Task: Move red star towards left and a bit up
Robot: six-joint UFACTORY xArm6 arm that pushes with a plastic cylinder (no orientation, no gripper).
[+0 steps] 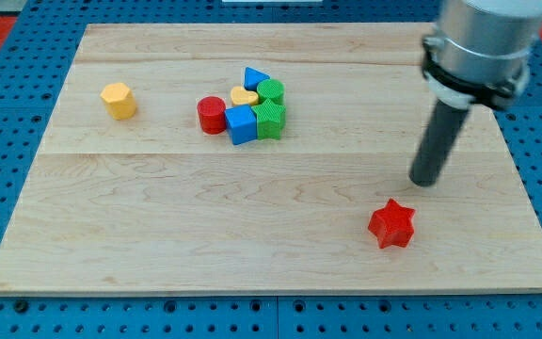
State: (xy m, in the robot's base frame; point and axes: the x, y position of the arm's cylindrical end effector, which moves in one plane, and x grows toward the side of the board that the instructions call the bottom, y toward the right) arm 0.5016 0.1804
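The red star (pixel 390 224) lies flat on the bench (pixel 252 235) toward the view's lower right, alone, well apart from every other block. My tip (pixel 425 181) rests on the wood just above and to the view's right of the star, near it but with a strip of bare board between the two. The dark rod rises from there up into a grey collar at the view's top right corner.

This arm carries no end effector that spreads or presses together; it ends in the plain rod, which pinches nothing.

Near the upper middle of the bench is a tight cluster of blocks. The red cylinder (pixel 212 115) stands at its left edge, touching the blue cube (pixel 240 124). Just right of the cube is a green block (pixel 270 121) with a ridged face, its shape hard to make out. Above these sit a yellow heart (pixel 244 96), a second green block (pixel 271 91) that looks round, and a blue triangle (pixel 256 77) at the very top.

A yellow hexagon (pixel 119 99) stands by itself toward the view's upper left, well apart from the cluster.

No containers appear; every block rests directly on the wood. The bench sits on a blue pegboard surface (pixel 7 75).
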